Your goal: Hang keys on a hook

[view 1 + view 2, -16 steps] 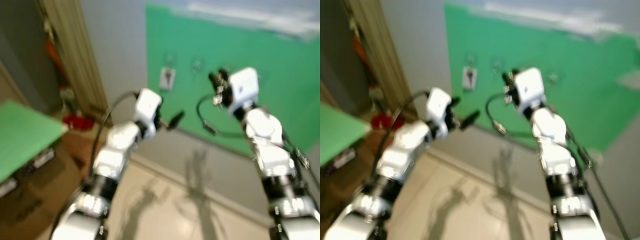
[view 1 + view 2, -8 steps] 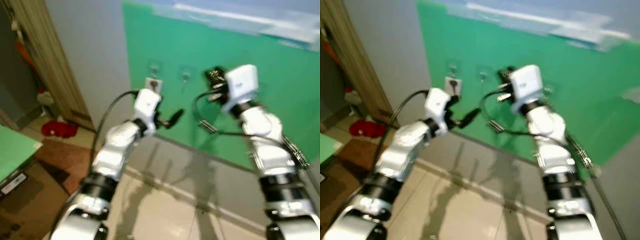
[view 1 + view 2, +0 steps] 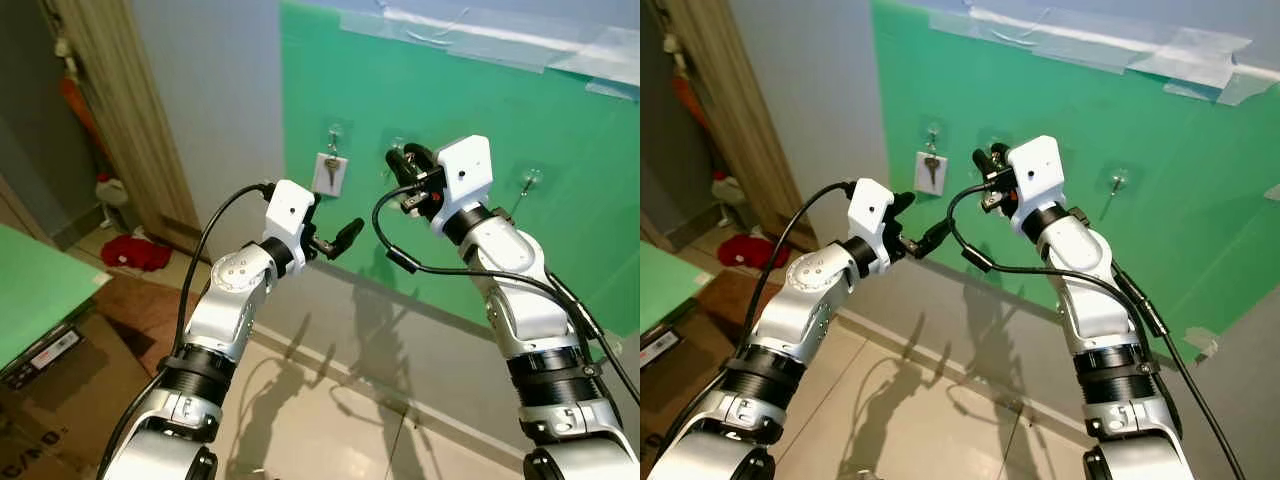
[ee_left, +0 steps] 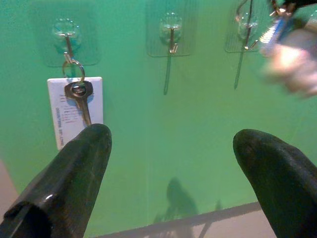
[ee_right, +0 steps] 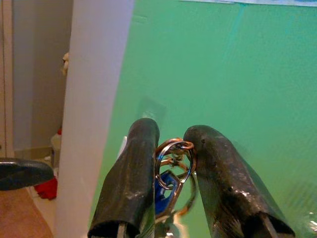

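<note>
- At the far left of the head views, a green worktop juts in beside a wooden door frame, with a red cloth on the floor beyond it.
- On the green wall panel, the leftmost hook carries a single key over a white tag; the left wrist view shows ring and key plainly, while the head views show the key small against the white tag.
- The left gripper is raised towards the panel, below the hooks, its jaws spread wide with nothing between them.
- The middle hook is bare in the left wrist view; in the head views the right gripper covers most of it.
- The right gripper is up at the wall near the middle hook, jaws pinching the keys: the right wrist view shows a metal ring and a blue fob held between them.
- A third hook sits further right, with the keys a blur beside it in the left wrist view.
- A separate hook is well to the right.
</note>
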`<state>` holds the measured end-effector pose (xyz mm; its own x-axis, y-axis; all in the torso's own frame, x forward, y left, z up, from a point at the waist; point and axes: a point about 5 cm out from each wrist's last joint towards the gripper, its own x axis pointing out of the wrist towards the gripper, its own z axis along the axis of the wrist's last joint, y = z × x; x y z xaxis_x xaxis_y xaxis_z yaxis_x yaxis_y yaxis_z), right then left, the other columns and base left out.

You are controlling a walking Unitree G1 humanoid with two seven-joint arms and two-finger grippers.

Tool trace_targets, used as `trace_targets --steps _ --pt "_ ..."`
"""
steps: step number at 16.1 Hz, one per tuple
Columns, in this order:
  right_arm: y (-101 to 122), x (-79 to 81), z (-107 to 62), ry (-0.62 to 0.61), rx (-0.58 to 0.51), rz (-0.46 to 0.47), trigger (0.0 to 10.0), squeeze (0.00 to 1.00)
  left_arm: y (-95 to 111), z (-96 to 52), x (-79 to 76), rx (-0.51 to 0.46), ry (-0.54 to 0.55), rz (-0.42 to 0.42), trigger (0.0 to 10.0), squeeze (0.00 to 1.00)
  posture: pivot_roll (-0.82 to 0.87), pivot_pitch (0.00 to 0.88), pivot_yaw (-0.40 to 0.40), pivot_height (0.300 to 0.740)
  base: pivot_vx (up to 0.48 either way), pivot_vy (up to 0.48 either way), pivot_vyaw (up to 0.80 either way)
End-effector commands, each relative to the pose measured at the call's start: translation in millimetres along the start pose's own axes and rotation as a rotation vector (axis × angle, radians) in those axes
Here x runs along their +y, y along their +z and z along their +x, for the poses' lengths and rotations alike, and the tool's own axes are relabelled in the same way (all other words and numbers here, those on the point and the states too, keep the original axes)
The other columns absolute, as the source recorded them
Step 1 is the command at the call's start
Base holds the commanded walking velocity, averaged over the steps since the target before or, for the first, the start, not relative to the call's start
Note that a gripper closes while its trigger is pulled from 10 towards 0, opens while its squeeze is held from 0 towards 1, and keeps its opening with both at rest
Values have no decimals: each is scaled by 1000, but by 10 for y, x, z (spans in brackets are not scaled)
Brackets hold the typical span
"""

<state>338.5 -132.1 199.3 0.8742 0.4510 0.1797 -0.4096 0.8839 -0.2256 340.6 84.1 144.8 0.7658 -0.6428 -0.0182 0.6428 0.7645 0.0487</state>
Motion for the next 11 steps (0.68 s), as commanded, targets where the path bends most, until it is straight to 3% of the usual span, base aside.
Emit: trace_targets --steps 1,3,8,11 --pt "34 -61 28 -23 -10 29 0 0 15 5 7 -4 2 7 10000 0 -14 0 7 740 0 0 0" --pt "6 -145 51 -79 -11 120 0 0 13 6 8 0 -3 12 10000 0 -12 0 7 740 0 0 0" --pt "-81 -396 33 -196 0 194 0 0 13 5 1 3 -14 16 10000 0 -12 0 13 740 0 0 0" --pt "-110 -436 -1 -219 2 238 0 0 6 -1 -1 7 -16 18 10000 0 -11 0 10 740 0 0 0"
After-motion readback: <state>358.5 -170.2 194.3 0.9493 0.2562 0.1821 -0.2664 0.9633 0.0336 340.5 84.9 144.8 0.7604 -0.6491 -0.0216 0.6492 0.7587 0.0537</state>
